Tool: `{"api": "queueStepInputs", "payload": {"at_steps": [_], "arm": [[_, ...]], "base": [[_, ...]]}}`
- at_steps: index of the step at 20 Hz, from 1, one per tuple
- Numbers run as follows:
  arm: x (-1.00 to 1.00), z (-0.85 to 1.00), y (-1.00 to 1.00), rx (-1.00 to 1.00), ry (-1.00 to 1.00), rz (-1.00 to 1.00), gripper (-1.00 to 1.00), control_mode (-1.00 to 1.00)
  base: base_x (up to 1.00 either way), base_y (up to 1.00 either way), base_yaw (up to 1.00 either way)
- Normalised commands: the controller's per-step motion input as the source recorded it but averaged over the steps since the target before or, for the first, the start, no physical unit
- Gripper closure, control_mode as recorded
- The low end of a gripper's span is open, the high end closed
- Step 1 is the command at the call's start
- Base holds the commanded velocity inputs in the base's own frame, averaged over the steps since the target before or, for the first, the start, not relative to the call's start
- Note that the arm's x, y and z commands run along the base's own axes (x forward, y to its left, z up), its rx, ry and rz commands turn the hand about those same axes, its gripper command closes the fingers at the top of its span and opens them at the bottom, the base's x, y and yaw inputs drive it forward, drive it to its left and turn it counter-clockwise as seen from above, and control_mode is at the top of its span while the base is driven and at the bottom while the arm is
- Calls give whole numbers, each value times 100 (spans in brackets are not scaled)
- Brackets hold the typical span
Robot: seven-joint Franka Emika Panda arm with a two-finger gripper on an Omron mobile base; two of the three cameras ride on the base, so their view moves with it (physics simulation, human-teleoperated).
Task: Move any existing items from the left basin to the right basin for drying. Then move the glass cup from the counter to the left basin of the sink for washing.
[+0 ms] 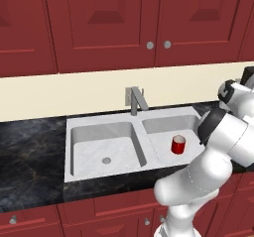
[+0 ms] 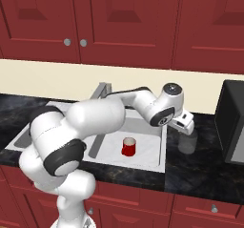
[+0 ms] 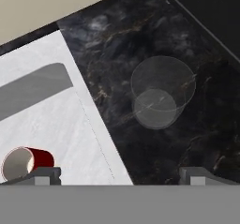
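Now my pincer (image 2: 189, 127) hangs wide open, empty, just above the glass cup (image 3: 159, 94), which stands upright on the bench (image 3: 140, 45) right of the sink (image 1: 74, 132). Red cup (image 2: 128, 146) sits in the right basin (image 2: 152, 146); straight down, I reckon.

2 base views share the sink (image 1: 163, 117); hand view looks down.

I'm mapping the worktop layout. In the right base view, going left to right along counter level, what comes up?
Left basin → red cup in the right basin → glass cup on the counter → black appliance.
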Motion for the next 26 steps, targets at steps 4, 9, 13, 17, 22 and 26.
{"api": "queueStepInputs", "payload": {"at_steps": [4,9,13,17,22,26], "arm": [[5,0,-29,-1,-4,0,-100,-100],[8,0,-17,0,-1,0,-100,-100],[18,0,-7,-1,0,0,-100,-100],[19,0,-4,-1,0,0,-100,-100],[13,0,0,0,0,0,-100,-100],[4,0,0,0,0,0,-100,-100]], "base": [[0,0,0],[0,0,0],[0,0,0],[0,0,0],[0,0,0],[0,0,0]]}}
